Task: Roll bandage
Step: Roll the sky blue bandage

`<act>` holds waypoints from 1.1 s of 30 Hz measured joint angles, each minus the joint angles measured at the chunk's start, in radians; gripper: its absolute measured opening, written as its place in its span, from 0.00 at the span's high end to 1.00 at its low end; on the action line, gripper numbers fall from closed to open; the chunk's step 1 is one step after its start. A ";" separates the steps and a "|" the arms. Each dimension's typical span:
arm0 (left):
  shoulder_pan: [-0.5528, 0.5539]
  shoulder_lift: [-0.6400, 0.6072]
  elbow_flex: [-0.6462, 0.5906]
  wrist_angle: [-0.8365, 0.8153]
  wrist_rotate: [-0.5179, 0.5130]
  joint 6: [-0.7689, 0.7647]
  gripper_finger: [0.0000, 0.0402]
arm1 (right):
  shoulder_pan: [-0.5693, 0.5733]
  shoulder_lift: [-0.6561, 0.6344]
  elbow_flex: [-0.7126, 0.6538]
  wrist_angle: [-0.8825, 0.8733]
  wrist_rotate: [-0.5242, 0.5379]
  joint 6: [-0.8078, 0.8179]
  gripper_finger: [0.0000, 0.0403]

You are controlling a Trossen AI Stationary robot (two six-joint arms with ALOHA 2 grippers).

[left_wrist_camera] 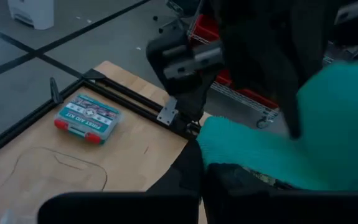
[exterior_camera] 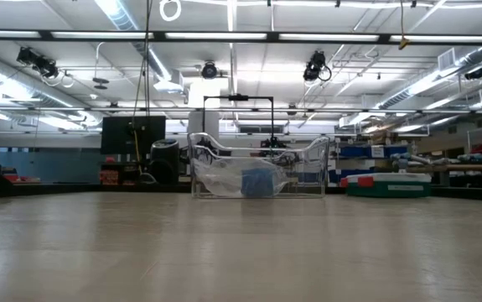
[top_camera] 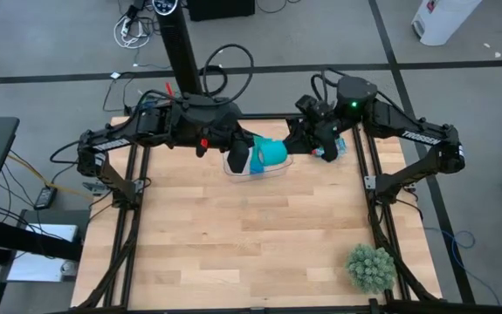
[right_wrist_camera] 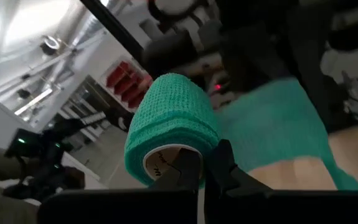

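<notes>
- We are seeing lots of bare wood on the table (top_camera: 259, 235) in front of both arms, so a gripper could pass there.
- A clear tray (top_camera: 255, 167) is sitting at the back middle, in the way.
- A spiky green ball (top_camera: 371, 267) is blocking the front right corner.
- A first aid box (left_wrist_camera: 87, 116) is lying near the back right edge.

Bandage (right_wrist_camera: 172, 118): teal woven cloth, matt, rough grid texture seen on coil. Table (top_camera: 259, 235): light wood planks, smooth, low sheen. Clear container (exterior_camera: 257, 172): transparent plastic, glossy. First-aid kit (left_wrist_camera: 86, 117): hard plastic, glossy lid w/ printed label. Plant (top_camera: 371, 267): fuzzy, matt.
</notes>
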State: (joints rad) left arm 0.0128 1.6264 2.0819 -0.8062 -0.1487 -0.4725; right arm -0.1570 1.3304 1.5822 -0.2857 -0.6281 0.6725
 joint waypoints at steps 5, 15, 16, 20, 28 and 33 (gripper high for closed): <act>0.000 0.000 0.000 0.019 0.026 0.021 0.98 | 0.000 0.013 0.000 -0.047 0.007 -0.026 1.00; -0.009 0.000 0.000 0.015 0.057 0.056 0.71 | 0.000 0.013 0.001 -0.017 -0.009 0.085 1.00; -0.009 0.000 0.000 0.014 0.066 0.065 0.68 | -0.001 0.013 0.001 -0.017 -0.017 0.096 1.00; -0.008 0.000 0.006 0.002 0.117 0.119 0.60 | -0.021 0.013 0.001 -0.015 -0.059 0.144 1.00; -0.006 0.001 0.100 -0.207 0.048 0.208 0.60 | -0.061 0.013 0.000 0.033 -0.108 0.421 1.00; -0.027 0.000 0.146 -0.208 -0.025 0.251 0.60 | -0.064 0.013 0.000 0.031 -0.123 0.505 1.00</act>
State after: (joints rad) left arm -0.0137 1.6260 2.2283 -1.0139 -0.1736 -0.2211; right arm -0.2207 1.3434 1.5826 -0.2550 -0.7509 1.1775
